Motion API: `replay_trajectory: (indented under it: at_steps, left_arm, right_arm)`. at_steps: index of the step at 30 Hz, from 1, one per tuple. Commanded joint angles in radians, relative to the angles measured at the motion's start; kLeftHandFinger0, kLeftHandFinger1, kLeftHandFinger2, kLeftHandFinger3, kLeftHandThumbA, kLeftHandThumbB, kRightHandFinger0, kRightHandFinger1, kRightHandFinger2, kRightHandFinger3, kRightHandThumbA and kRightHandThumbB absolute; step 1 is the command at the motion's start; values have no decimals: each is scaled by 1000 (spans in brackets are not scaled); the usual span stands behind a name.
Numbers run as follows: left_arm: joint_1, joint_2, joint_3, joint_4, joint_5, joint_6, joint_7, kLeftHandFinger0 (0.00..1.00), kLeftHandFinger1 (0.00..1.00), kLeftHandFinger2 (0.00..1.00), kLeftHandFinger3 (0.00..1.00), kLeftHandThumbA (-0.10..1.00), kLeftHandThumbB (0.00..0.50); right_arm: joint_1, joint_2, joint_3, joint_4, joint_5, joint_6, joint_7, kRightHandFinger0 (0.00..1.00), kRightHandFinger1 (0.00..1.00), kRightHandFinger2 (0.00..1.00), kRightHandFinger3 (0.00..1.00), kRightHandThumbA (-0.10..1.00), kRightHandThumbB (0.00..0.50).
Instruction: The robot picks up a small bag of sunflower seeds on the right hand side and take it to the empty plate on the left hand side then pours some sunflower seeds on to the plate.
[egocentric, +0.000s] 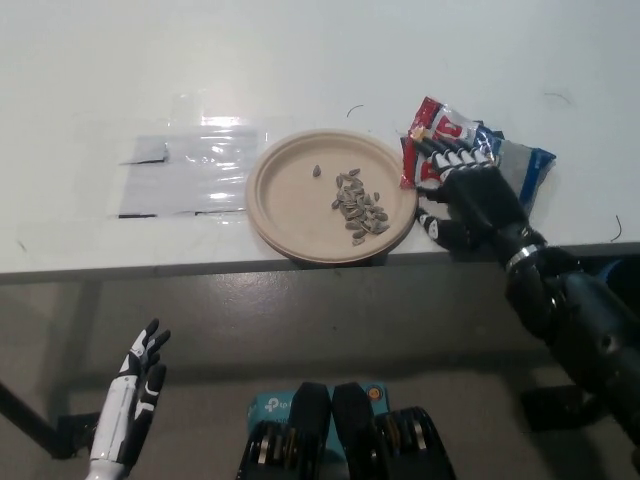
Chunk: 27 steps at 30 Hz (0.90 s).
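Seed bag (470, 150) lies flat on the bench (300, 60), just right of the plate (290, 195); my right hand (465, 195) moves open over it, left hand (130, 395) low, open.

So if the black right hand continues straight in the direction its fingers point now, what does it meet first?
The right hand points up the table at the seed bag, which its fingertips already overlap, so probably the bag first, though contact is unclear.

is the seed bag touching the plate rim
Cannot tell. In the head view the seed bag lies right beside the plate, but the black right hand and dark shadow hide any contact or gap.
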Motion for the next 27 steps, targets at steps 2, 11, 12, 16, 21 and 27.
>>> replay_trajectory:
  at_steps: [2, 11, 12, 16, 21, 27]
  left_arm:
    - [-7, 19, -9, -32, 15, -20, -11, 1000, 1000, 913, 1000, 1000, 18]
    - [4, 16, -10, -29, 10, -27, -11, 1000, 1000, 923, 1000, 1000, 29]
    - [3, 15, -9, -29, 7, -25, -12, 1000, 1000, 925, 1000, 1000, 35]
    - [-10, 16, -7, -32, 29, -13, 0, 1000, 1000, 941, 1000, 1000, 36]
    - [-15, 12, -6, -14, 15, -41, 2, 1000, 1000, 923, 1000, 1000, 4]
    - [-34, 11, -4, -12, 20, -32, 6, 1000, 1000, 921, 1000, 1000, 19]
  right_arm:
    - [180, -138, -50, -756, 366, 183, 472, 1000, 1000, 1000, 1000, 915, 500]
    - [261, -204, -105, -1091, 426, 273, 495, 1000, 1000, 1000, 1000, 955, 500]
    - [264, -208, -114, -1110, 423, 277, 491, 1000, 1000, 1000, 1000, 981, 489]
    - [256, -217, -161, -1159, 425, 274, 465, 1000, 1000, 1000, 1000, 1000, 398]
    - [256, -228, -224, -1192, 413, 301, 448, 1000, 1000, 1000, 1000, 1000, 394]
    - [275, -221, -286, -1255, 394, 273, 424, 1000, 1000, 1000, 1000, 1000, 414]
